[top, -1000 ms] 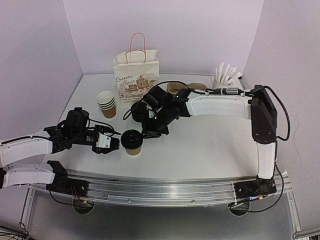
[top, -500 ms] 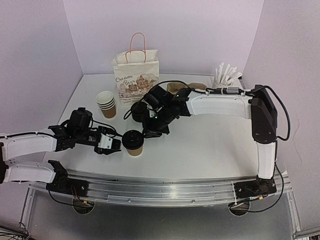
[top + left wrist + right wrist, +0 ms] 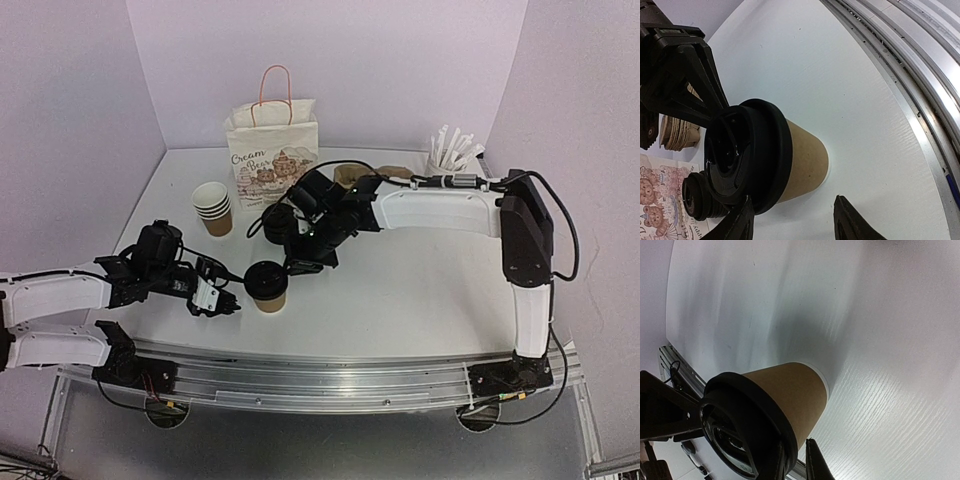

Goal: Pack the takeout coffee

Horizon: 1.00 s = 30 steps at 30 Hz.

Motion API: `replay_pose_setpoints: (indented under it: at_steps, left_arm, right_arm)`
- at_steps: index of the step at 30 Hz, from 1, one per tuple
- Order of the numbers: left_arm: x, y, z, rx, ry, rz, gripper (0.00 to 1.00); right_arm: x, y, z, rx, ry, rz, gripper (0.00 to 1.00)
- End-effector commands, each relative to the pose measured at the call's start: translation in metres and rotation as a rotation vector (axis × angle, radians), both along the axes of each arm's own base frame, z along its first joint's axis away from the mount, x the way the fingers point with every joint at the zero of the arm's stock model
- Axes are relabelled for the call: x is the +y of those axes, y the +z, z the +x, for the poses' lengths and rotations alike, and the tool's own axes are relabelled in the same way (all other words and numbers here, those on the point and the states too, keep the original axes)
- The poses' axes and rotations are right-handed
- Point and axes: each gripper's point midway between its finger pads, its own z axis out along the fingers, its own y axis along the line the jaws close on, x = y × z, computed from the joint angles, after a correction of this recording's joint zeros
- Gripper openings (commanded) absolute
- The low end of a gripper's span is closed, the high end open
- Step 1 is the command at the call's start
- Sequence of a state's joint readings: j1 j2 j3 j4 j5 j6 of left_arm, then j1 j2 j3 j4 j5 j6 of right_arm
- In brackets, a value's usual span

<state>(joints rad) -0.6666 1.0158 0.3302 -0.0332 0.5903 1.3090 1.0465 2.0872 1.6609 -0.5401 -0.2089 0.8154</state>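
Note:
The takeout coffee (image 3: 267, 285) is a brown paper cup with a black lid, standing upright at the front left of the table. My left gripper (image 3: 224, 300) is just left of it, open. In the left wrist view the cup (image 3: 805, 160) lies ahead of the left gripper (image 3: 795, 224), slightly left of the gap, and one fingertip (image 3: 740, 226) is close under the lid rim. My right gripper (image 3: 298, 266) reaches in from the right. In the right wrist view the right gripper (image 3: 796, 464) is shut on the rim of the lid (image 3: 747, 440) above the cup wall (image 3: 790, 390).
A white paper bag (image 3: 272, 150) with pink handles stands at the back. A stack of lidless brown cups (image 3: 213, 207) is left of it, and black lids (image 3: 276, 220) are stacked in front. A holder of white sticks (image 3: 455, 150) is back right. The metal rail (image 3: 320, 365) runs along the front.
My left gripper has moved right toward the cup and a little nearer the front edge. The right arm and the cup have stayed put.

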Motion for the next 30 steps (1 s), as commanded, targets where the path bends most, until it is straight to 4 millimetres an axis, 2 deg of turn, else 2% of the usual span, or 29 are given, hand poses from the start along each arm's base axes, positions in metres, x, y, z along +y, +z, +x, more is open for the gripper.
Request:
replay_pose_setpoints:
  at_steps: [1, 6, 10, 16, 23, 26, 30]
  left_arm:
    - [0.005, -0.009, -0.005, 0.081, 0.031, 0.036, 0.54]
    - [0.006, 0.012, -0.008, 0.07, 0.047, 0.0, 0.59]
    - [0.01, 0.019, -0.007, 0.058, 0.076, -0.006, 0.62]
    - [0.011, 0.027, 0.001, 0.061, 0.122, -0.008, 0.66]
    - [0.009, 0.035, 0.005, 0.062, 0.141, -0.021, 0.69]
    - [0.008, 0.045, 0.01, 0.062, 0.172, -0.038, 0.7]
    - [0.005, 0.07, 0.022, 0.104, 0.259, -0.098, 0.72]
  right_arm:
    - [0.009, 0.002, 0.005, -0.014, 0.002, 0.011, 0.13]
    - [0.013, 0.014, 0.01, -0.038, 0.007, 0.036, 0.14]
    - [0.014, 0.024, 0.012, -0.053, 0.015, 0.053, 0.17]
    - [0.011, 0.028, 0.015, -0.061, 0.014, 0.054, 0.3]
    - [0.004, 0.041, 0.024, -0.092, 0.008, 0.055, 0.39]
    - [0.004, 0.055, 0.027, -0.119, 0.022, 0.074, 0.43]
    - [0.001, 0.095, 0.037, -0.207, 0.055, 0.128, 0.53]
